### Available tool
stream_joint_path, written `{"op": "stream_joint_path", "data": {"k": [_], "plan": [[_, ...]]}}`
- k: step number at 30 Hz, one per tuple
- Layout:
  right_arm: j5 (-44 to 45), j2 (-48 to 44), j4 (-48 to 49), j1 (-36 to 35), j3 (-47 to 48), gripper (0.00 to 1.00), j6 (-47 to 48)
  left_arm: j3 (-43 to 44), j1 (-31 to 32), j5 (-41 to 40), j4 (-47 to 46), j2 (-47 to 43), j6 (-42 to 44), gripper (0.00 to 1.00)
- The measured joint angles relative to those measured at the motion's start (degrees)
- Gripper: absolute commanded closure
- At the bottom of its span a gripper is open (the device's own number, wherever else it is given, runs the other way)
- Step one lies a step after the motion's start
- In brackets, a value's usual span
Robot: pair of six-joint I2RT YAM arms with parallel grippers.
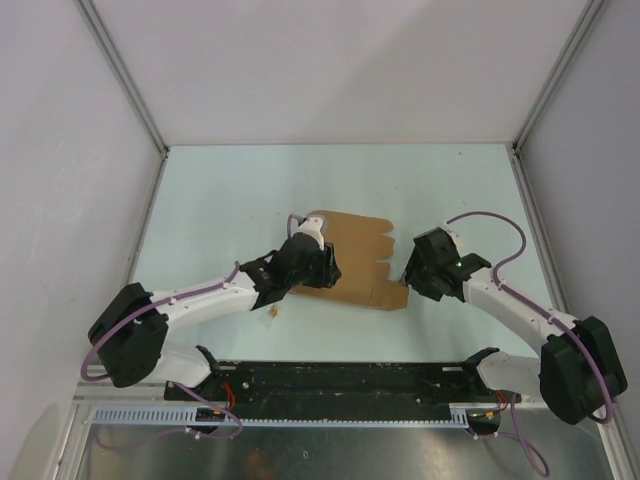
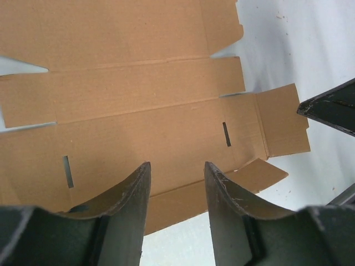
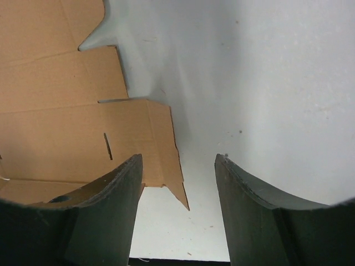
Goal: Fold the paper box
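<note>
A pale blue-green table (image 1: pixel 220 200) sits inside plain white walls (image 1: pixel 330 70) with thin metal posts at the far corners. Along the near edge runs a black rail (image 1: pixel 340 380) that carries both arm bases. Just beyond it, left of centre, lies a tiny brown scrap (image 1: pixel 272 312).

Past the scrap, at the middle of the table, the paper box (image 1: pixel 355 255) lies flat and unfolded. It is a plain brown cut-out sheet, unmarked, with straight creases dividing it into long panels. Two narrow slits (image 2: pixel 226 134) are cut in one panel. Its creases run roughly left to right across the table, dipping a little nearer on the right. That right end is notched into short flaps.

The left claw (image 2: pixel 176 164) hangs over the sheet's near left part, released. Its fingers (image 2: pixel 133 194) stand apart with the sheet's near edge showing between them. The right claw (image 3: pixel 178 157) is at the near right corner of the sheet, also released. One finger is over the corner flap, the other is over bare table, and nothing is gripped.

Beyond the sheet the table runs on to the back wall.
</note>
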State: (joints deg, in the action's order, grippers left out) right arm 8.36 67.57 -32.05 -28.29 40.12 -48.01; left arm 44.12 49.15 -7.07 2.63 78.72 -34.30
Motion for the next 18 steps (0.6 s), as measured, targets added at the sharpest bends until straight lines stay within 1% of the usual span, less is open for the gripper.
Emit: {"op": "stream_joint_path", "data": {"k": [2,5,6,8,9,11,12,14,15,17,18], "plan": [[-0.61,1.2,1.11,0.04,0.0,0.4,0.96,-0.31,0.04,0.0,-0.26,0.0,0.22,0.52],[-1.55,3.26,2.58,0.15,0.0,0.49,2.75,-0.76,0.31,0.0,-1.27,0.0,0.33,0.52],[-1.88,3.98,2.93,0.22,-0.02,0.56,3.28,-1.09,0.5,0.02,-1.75,0.0,0.35,0.52],[-2.51,5.11,3.67,0.31,-0.13,0.62,4.02,-1.86,1.05,0.26,-2.29,0.0,0.42,0.52],[-3.19,5.81,4.22,0.31,-0.35,0.67,4.46,-2.32,1.42,0.37,-2.49,0.0,0.44,0.52],[-4.11,6.67,5.11,0.31,-0.9,0.72,5.05,-3.13,2.03,0.76,-2.78,0.04,0.52,0.52],[-4.7,6.99,5.57,0.31,-1.27,0.76,5.27,-3.65,2.38,0.98,-3.04,0.04,0.59,0.52],[-5.77,7.39,6.45,0.33,-2.08,0.8,5.46,-4.76,3.02,1.4,-3.63,0.04,0.81,0.52],[-6.12,7.45,6.8,0.33,-2.27,0.85,5.55,-5.2,3.23,1.51,-3.82,0.04,0.83,0.52],[-6.91,7.54,7.54,0.42,-2.38,0.92,5.64,-6.34,3.61,1.75,-4.11,0.04,0.85,0.52],[-7.43,7.54,8.0,0.44,-2.4,0.99,5.62,-6.88,3.74,1.79,-4.26,0.04,0.85,0.52]]}}
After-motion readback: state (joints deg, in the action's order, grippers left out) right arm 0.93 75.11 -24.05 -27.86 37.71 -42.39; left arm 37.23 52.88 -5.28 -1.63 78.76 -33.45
